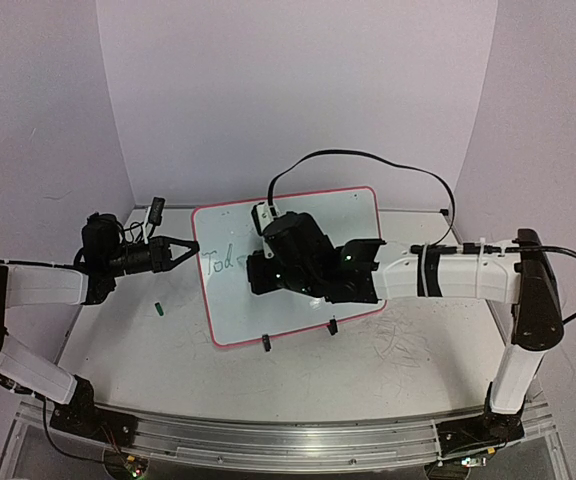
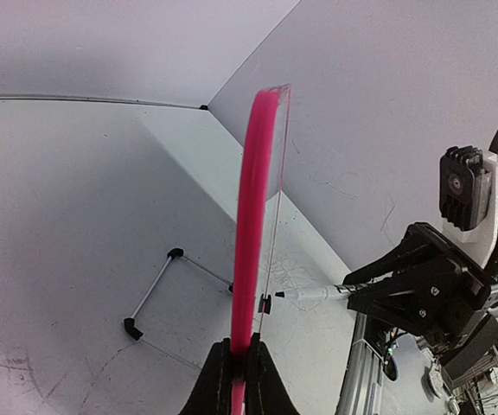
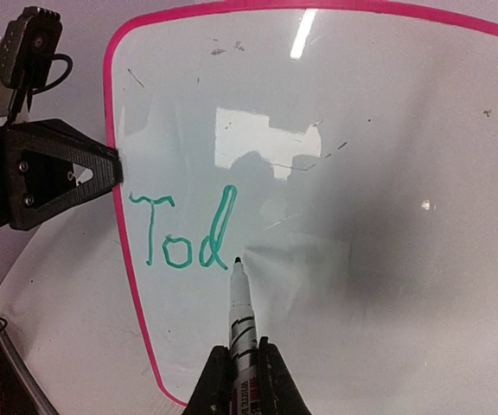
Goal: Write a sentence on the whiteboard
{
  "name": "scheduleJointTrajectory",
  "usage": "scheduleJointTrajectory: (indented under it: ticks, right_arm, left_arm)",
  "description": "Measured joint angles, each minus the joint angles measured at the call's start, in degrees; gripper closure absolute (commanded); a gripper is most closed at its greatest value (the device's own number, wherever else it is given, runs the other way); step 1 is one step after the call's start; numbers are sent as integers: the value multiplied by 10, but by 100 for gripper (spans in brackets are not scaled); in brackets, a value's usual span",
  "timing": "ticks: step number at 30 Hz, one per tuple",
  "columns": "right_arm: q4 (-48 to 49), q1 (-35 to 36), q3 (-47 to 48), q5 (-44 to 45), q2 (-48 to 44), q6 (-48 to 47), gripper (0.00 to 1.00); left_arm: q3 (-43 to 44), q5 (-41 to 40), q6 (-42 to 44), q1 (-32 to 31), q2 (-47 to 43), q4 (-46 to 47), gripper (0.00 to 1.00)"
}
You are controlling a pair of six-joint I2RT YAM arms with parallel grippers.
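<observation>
The whiteboard (image 1: 243, 300) stands mid-surface, leaning back on two black feet (image 1: 266, 343), its face toward the arms. The left jaws are closed on its pink frame (image 2: 251, 216) at the left edge, pinching the rim from both sides. The right jaws are closed on a pen (image 3: 240, 316), gripped partway down the barrel, with the tip at the whiteboard just right of the "d". The sentence (image 3: 184, 235) reads only "Tod" in green, at the left of the white face; most of the line is not yet written. A small green piece, probably the cap (image 1: 156, 309), lies on the surface (image 1: 148, 370) left of the whiteboard.

The whiteboard looks light and thin. It seems stiff across its face but easy to tip or slide on those small feet, so writing pressure would likely push it back unless the rim is braced. The frame edge is the place to hold it, since the glossy face is slick and a grip there could smear ink. The pen looks light and rigid. A hold close to the tip should give steadier strokes, and light pressure should do.
</observation>
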Motion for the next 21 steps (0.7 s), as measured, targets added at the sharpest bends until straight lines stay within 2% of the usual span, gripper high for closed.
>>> scheduleJointTrajectory:
  ticks: [21]
  right_arm:
    - [6, -2, 8, 1, 10, -12, 100]
  left_arm:
    - [0, 3, 0, 0, -1, 0, 100]
